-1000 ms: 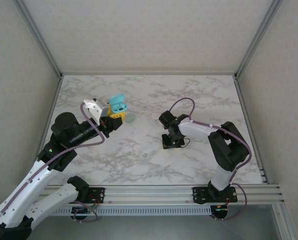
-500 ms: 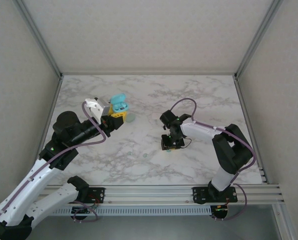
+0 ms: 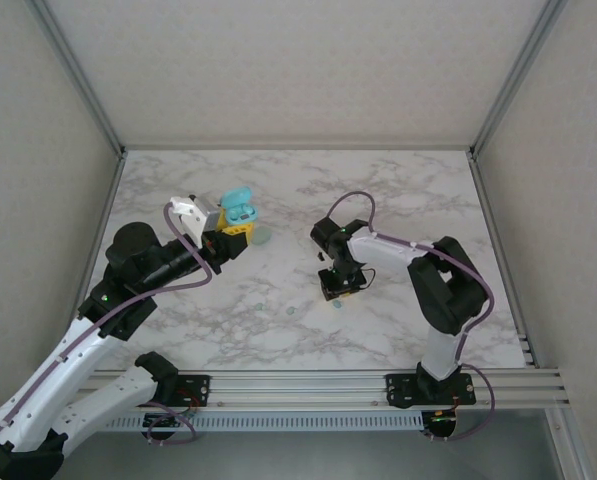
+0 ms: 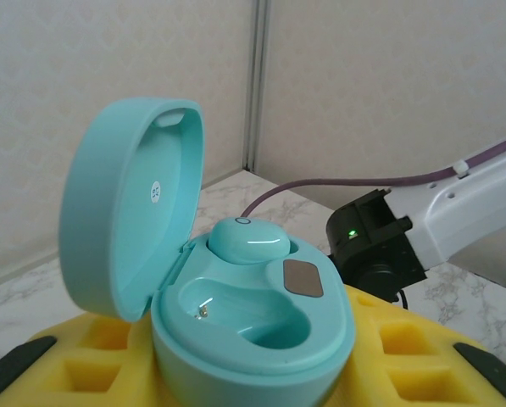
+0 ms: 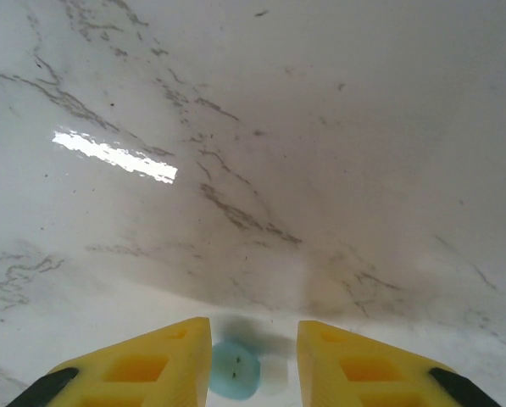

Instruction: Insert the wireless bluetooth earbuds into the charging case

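My left gripper (image 3: 230,238) is raised above the table's left half, shut on the teal charging case (image 3: 239,211). In the left wrist view its yellow pads (image 4: 422,348) clamp the case (image 4: 236,318), whose lid stands open. One teal earbud (image 4: 248,240) sits in the far slot and the near slot is empty. My right gripper (image 3: 339,288) points down at the table centre. In the right wrist view it (image 5: 254,339) is open, with a teal earbud (image 5: 234,370) lying on the marble between its yellow fingers, against the left one.
Two tiny teal buds (image 3: 291,311) (image 3: 259,305) lie on the marble between the arms. A pale round piece (image 3: 263,236) rests just right of the held case. The right arm's black wrist (image 4: 375,246) shows behind the case. Walls enclose the table.
The right arm has swung its elbow left, and its gripper has shifted slightly left and low over the table. The left arm and the case have stayed put.
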You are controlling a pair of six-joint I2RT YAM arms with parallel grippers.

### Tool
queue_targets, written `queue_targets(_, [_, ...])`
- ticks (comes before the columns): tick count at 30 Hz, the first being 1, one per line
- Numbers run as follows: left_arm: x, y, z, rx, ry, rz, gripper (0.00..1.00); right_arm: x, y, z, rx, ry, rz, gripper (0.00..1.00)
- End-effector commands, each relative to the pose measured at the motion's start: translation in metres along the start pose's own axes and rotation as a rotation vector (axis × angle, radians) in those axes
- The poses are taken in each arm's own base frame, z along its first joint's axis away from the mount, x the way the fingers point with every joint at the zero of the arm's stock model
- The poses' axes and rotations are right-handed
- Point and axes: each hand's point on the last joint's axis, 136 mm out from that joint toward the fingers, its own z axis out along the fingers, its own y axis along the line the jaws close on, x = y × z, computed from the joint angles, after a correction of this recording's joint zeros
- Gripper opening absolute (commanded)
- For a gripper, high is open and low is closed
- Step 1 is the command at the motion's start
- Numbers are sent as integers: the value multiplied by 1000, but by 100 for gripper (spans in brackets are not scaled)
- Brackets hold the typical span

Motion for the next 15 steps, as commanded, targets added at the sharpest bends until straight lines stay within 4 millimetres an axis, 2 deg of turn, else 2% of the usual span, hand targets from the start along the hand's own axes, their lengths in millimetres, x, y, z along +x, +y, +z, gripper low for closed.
queue_targets(1, [-11, -4, -3, 16, -40, -3, 11, 6, 3, 1, 15, 59, -81, 33])
queue_targets(8, [-8, -3, -1, 15, -31, -5, 11, 10, 8, 8, 5, 123, -141, 32])
queue_targets(15, [-6, -2, -1, 9, -28, -4, 11, 16, 14, 7, -20, 144, -163, 34])
